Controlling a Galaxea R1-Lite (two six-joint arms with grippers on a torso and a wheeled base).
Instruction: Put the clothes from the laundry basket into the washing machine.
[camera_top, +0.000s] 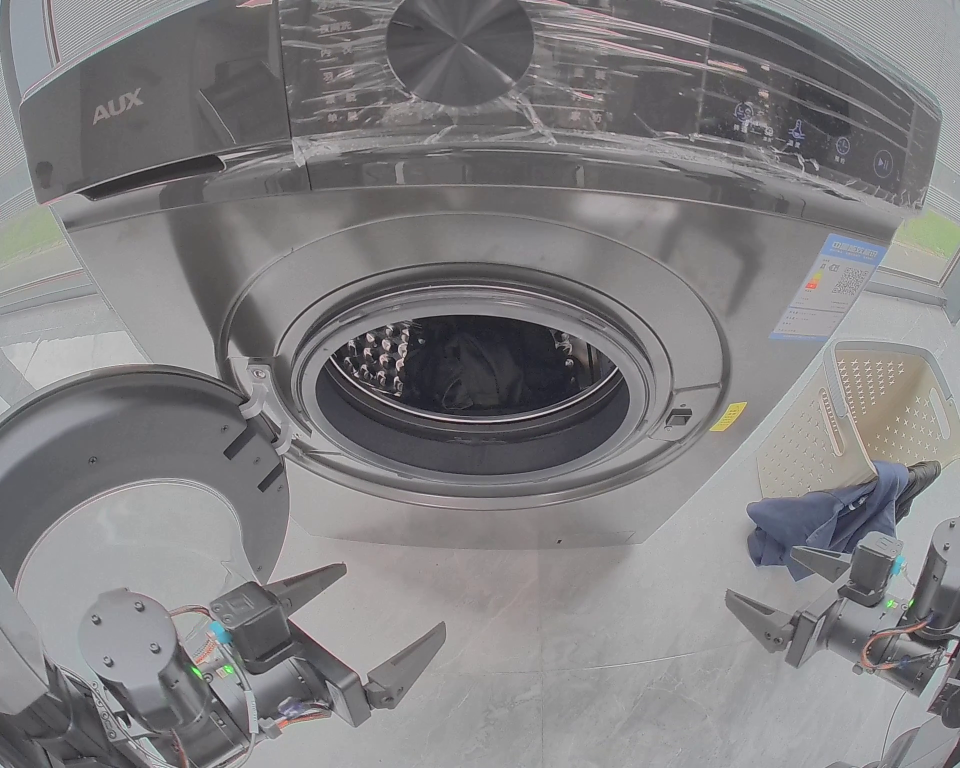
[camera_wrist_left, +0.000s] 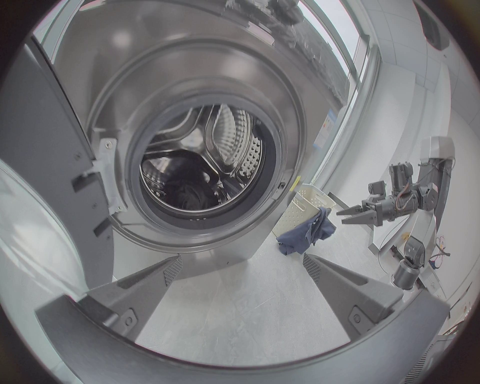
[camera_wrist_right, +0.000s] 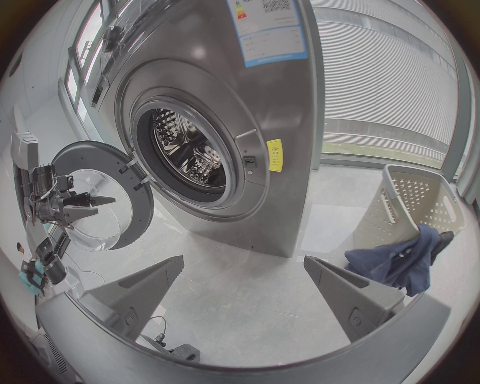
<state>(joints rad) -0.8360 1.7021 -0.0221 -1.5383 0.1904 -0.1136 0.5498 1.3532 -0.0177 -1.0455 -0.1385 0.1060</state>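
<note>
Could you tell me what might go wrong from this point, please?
The navy blue garment hangs over the rim of the beige perforated laundry basket; a pull by the right gripper might tip it. The round grey washing machine door stands open beside the left gripper; a swing could strike it.

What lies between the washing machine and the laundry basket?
Only bare grey floor lies between the washing machine and the laundry basket, as the right wrist view shows; the blue garment hangs over the basket's rim.
</note>
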